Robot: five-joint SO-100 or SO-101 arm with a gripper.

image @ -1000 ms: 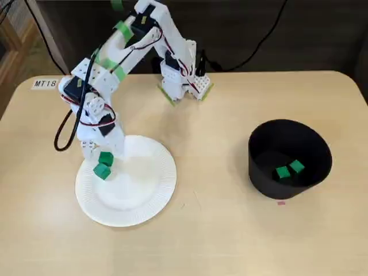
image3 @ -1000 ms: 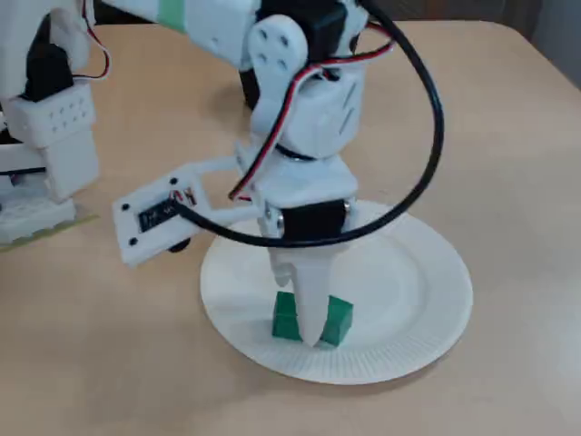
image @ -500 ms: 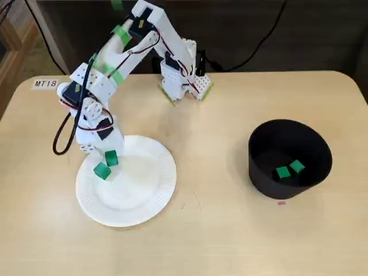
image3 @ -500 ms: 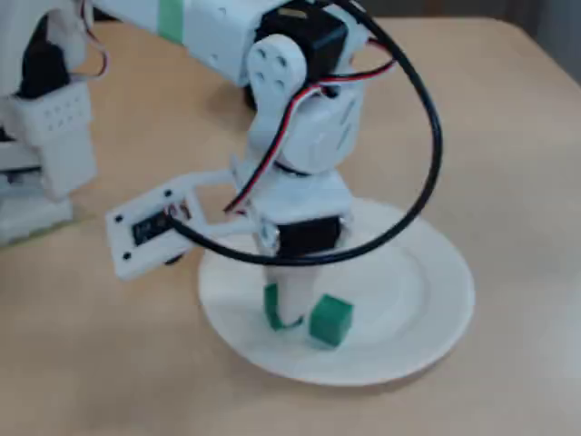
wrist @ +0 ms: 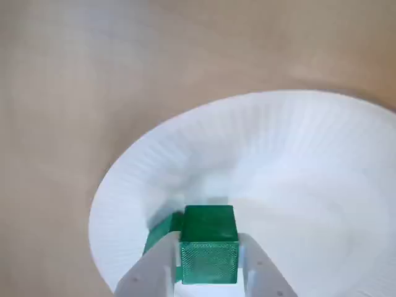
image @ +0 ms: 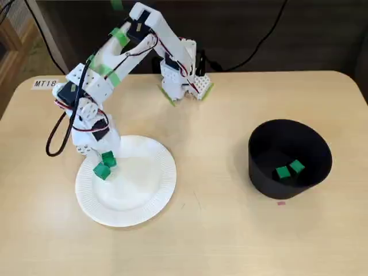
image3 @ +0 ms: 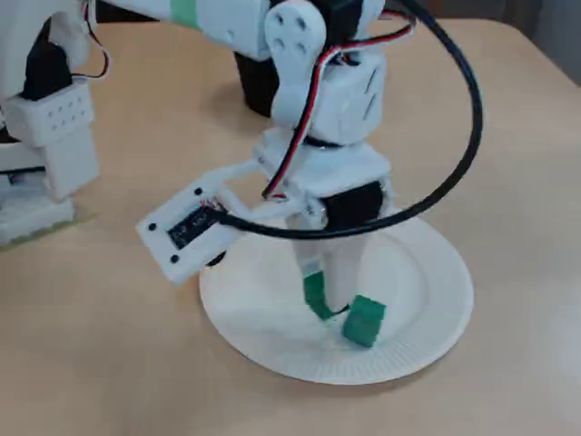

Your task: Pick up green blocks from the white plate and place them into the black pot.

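My gripper (image: 106, 160) is shut on a green block (image: 108, 157) over the left part of the white plate (image: 144, 195). In the wrist view the block (wrist: 209, 244) sits squeezed between both fingers (wrist: 159, 266). A second green block (image: 102, 171) lies loose on the plate right beside it; the wrist view shows this loose block (wrist: 159, 232) just left of the held one. From the low fixed view, the held block (image3: 314, 292) hangs tilted at the gripper (image3: 323, 304) tips, with the loose block (image3: 365, 322) to its right. The black pot (image: 289, 156) stands far right, holding two green blocks (image: 282, 172).
The arm's base (image: 183, 80) is clamped at the table's back edge, and a black cable (image: 54, 138) loops out left of the wrist. A label reading MT18 (image: 45, 84) is stuck at the far left. Bare tabletop (image: 213, 172) lies between plate and pot.
The gripper has closed on one block and tipped it up off the plate. The wrist has swung a little, and the loose block has been nudged slightly aside.
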